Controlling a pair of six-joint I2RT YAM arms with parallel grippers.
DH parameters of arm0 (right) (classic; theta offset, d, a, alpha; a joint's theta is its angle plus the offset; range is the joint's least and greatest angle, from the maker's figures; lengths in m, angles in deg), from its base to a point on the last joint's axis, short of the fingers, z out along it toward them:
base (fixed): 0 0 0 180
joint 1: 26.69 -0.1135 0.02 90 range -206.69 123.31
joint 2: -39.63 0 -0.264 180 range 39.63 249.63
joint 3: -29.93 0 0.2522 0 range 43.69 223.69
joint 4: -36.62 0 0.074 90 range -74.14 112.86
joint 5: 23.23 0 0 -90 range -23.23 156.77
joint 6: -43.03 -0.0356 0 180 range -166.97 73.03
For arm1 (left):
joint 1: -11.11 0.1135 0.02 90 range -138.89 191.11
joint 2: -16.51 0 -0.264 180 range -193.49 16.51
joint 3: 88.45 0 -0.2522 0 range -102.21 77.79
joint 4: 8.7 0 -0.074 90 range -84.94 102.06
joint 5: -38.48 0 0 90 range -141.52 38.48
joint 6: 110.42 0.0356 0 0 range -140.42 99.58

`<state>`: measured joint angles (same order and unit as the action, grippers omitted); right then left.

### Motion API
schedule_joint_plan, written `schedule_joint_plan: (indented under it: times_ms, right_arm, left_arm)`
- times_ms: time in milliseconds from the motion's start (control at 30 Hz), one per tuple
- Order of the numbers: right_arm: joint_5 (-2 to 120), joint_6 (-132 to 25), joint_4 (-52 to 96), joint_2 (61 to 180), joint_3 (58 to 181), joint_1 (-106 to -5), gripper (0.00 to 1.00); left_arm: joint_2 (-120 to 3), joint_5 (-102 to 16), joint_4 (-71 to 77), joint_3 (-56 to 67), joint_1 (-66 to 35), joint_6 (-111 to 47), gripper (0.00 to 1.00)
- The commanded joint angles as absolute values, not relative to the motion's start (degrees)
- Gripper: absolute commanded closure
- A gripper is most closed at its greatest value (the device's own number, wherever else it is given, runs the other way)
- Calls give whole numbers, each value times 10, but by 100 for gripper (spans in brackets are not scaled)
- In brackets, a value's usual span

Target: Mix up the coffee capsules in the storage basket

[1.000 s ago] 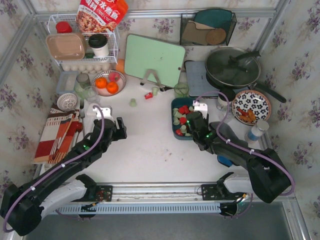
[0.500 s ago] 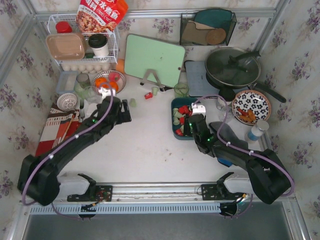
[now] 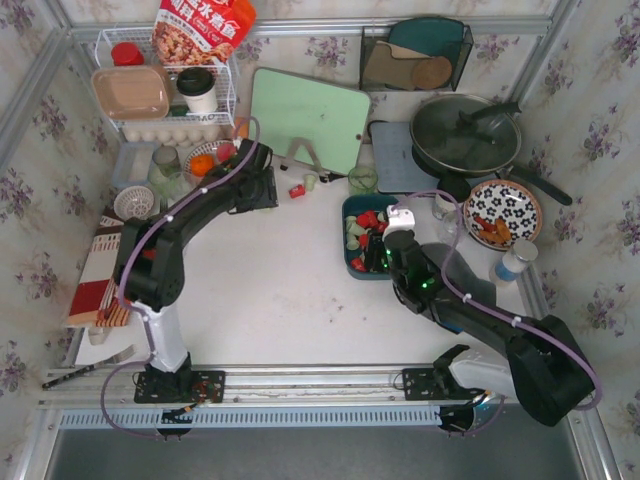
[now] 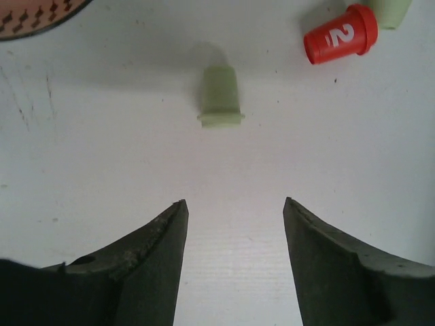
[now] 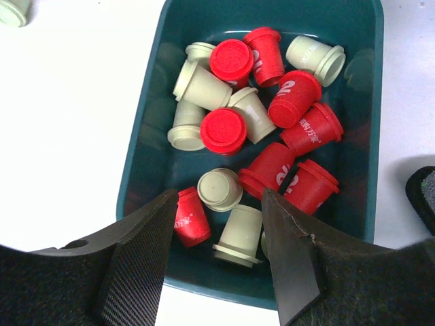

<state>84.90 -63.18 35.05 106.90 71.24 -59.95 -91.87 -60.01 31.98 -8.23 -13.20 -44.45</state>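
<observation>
The left end effector (image 4: 234, 204) has its jaws spread with nothing between them. It points at a pale green capsule (image 4: 221, 98) lying on its side just ahead on the white surface (image 4: 102, 156). A red capsule (image 4: 338, 35) lies further off to the right, touching another pale one at the frame edge. The right end effector (image 5: 219, 197) is spread too and grips nothing. It hangs over the near end of the storage basket (image 5: 370, 81), where the coffee capsules (image 5: 292, 95) lie heaped, red and pale green already partly interspersed. Whether its fingertips touch any of them I cannot tell.

Risks, as I judge them:
- **Stray pod:** it is tapered and lies loose, so a slightly off-centre close could squirt it away or roll it into the red one.
- **Basket:** it is shallow and looks light. A stirring push from the right arm could slide it across the surface or flick pods over its low wall.
- **Arms:** if the left arm carries a pod to the basket while the right arm occupies it, the two could collide.

The red capsule on the surface bears a white "2". Several red pods in the basket show white digits and small Chinese print, too fine to read. The red bag (image 3: 203, 28) on the rack carries large Chinese characters.
</observation>
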Motion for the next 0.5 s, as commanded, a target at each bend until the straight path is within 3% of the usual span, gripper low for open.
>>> schedule_joint_plan:
  times_ms: [0,467]
  right_arm:
    - [828,-644,374,1047,707,-599,40]
    - [806,-653,376,1007,695,-599,40]
  left_arm:
    - [-980,-601,422,-170,-125,-425,41]
    - [-1119,-621,521,-359,-113,-420,44]
